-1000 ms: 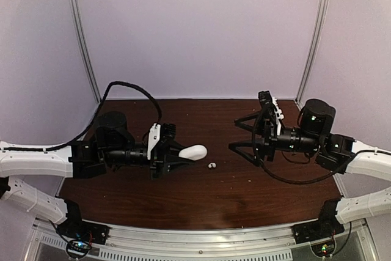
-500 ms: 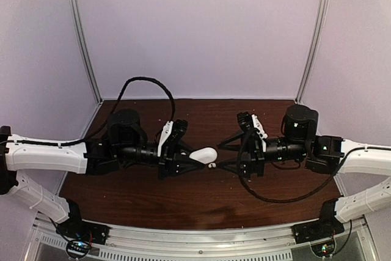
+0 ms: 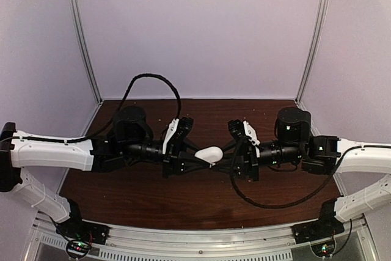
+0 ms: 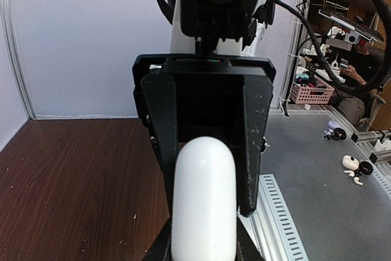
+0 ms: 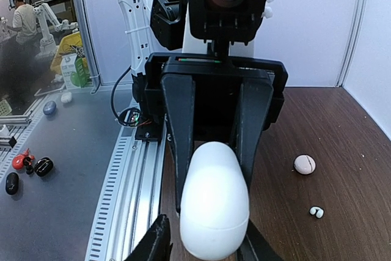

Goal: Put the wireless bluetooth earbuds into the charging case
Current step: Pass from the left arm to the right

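Earbuds [image 5: 316,211], lower right on table [image 5: 342,126]: tiny, likely light and slick; pinch across body. Left gripper [image 3: 197,154] clamps white case [image 3: 211,153]. Right gripper [image 3: 227,154] straddles it, closure unclear.

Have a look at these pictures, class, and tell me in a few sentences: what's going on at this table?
The two arms meet nose to nose over the middle of the table. The left gripper holds the white oval charging case between its fingers. The right gripper faces it, fingers either side of the same case; whether they grip it is unclear. Two tiny white pieces, apparently the earbuds, lie on the table, not yet inserted.
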Robot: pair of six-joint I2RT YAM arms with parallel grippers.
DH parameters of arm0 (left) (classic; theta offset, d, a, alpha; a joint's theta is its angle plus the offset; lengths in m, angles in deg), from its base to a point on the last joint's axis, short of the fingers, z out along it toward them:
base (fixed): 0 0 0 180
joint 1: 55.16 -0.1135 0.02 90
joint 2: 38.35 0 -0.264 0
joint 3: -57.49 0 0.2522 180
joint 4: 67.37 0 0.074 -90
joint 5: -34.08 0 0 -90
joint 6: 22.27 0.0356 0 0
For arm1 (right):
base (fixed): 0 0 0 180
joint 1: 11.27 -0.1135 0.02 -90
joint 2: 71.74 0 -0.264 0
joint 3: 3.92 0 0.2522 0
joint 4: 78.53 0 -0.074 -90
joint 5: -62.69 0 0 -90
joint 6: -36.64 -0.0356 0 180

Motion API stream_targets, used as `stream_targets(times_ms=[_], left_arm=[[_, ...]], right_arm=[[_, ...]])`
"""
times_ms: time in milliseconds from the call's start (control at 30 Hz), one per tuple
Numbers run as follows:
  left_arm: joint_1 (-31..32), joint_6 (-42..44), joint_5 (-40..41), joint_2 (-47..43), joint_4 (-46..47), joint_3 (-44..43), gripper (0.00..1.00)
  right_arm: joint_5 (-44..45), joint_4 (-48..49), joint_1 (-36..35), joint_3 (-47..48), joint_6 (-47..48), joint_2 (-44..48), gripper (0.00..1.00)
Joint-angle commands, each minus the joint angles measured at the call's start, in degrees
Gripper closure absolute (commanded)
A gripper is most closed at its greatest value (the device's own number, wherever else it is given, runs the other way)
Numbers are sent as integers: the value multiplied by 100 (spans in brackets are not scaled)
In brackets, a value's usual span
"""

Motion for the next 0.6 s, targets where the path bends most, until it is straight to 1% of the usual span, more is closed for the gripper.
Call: stream_targets(times_ms=[0,133,333,567], left_arm=[[-31,60,-79,83,331,-190,100],[-34,92,-45,69,323,-154,100],[-32,119,8,56,283,-172,100],[-31,186,-81,117,241,-231,100]], right_arm=[[-51,143,-41,181,-112,39,65],[-135,231,-37,199,-241,51,69],[-96,344,-21,190,-395,19,70],[-54,493,45,197,-535,-66,65]])
